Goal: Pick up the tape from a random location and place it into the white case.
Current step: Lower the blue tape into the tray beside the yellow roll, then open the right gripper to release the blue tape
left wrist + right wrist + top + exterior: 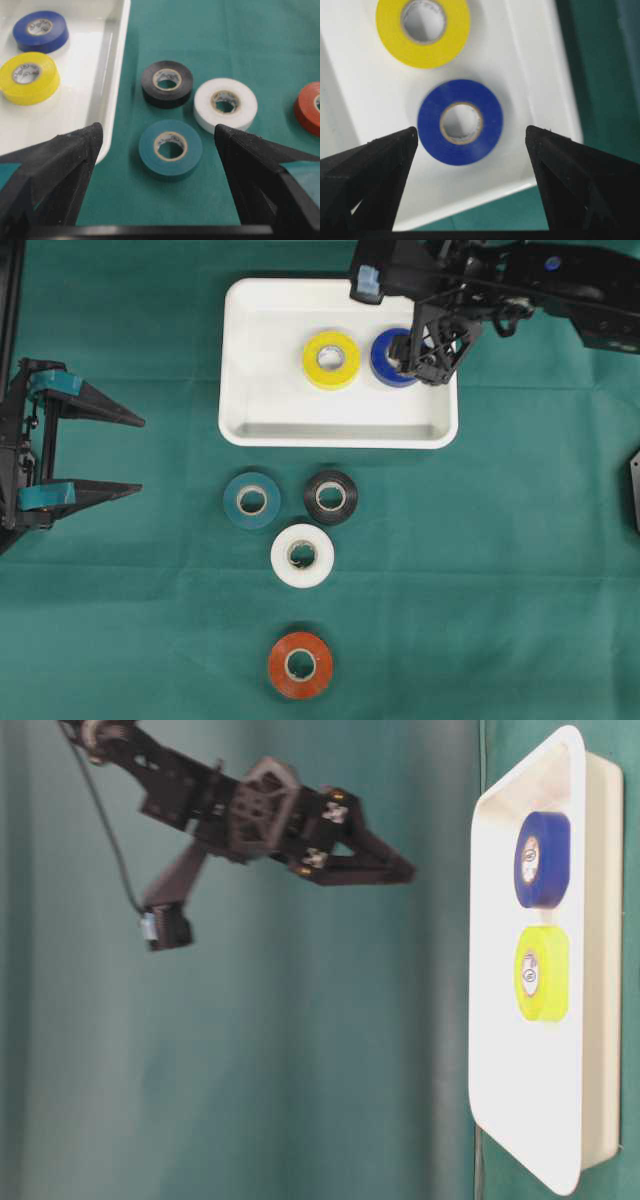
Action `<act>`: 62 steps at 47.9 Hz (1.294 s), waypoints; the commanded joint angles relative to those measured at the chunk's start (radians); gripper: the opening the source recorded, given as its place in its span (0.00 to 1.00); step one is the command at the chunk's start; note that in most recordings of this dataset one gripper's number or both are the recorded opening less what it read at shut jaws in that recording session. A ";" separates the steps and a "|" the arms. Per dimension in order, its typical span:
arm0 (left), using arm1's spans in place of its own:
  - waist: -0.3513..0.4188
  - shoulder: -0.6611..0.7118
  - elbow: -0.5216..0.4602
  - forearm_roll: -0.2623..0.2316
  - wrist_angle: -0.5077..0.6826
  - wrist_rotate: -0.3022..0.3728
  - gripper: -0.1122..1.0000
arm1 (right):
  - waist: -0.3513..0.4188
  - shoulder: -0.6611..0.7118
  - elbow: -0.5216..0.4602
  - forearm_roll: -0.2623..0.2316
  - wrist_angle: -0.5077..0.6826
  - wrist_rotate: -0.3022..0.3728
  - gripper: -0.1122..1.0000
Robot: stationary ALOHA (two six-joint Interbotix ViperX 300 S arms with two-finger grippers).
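The white case (240, 360) holds a yellow tape (331, 359) and a blue tape (385, 358), both lying flat. My right gripper (430, 352) hangs above the blue tape (490, 117), open, with nothing between its fingers; the side view shows the right gripper (408, 872) raised well clear of the case (500, 1020). On the cloth in front of the case lie a teal tape (252, 500), a black tape (330, 497), a white tape (302, 555) and a red tape (300, 665). My left gripper (141, 455) stands open at the left edge, facing the teal tape (170, 148) from a distance.
A green cloth covers the whole table. The case's near rim (107, 75) runs close to the black tape (166, 83) and the teal tape (225, 104). A dark object (634, 490) sits at the right edge.
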 commanded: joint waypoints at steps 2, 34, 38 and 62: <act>0.003 0.005 -0.018 -0.002 -0.006 -0.002 0.98 | -0.002 -0.051 -0.038 -0.018 0.025 0.000 0.87; 0.028 0.005 -0.018 -0.002 -0.005 -0.002 0.98 | 0.107 -0.055 -0.040 -0.015 -0.003 0.008 0.86; 0.034 0.006 -0.018 -0.002 -0.003 -0.002 0.98 | 0.155 -0.055 -0.038 -0.009 -0.009 0.008 0.86; 0.037 0.005 -0.018 -0.002 0.002 -0.003 0.98 | 0.259 -0.064 -0.026 0.008 -0.055 0.005 0.86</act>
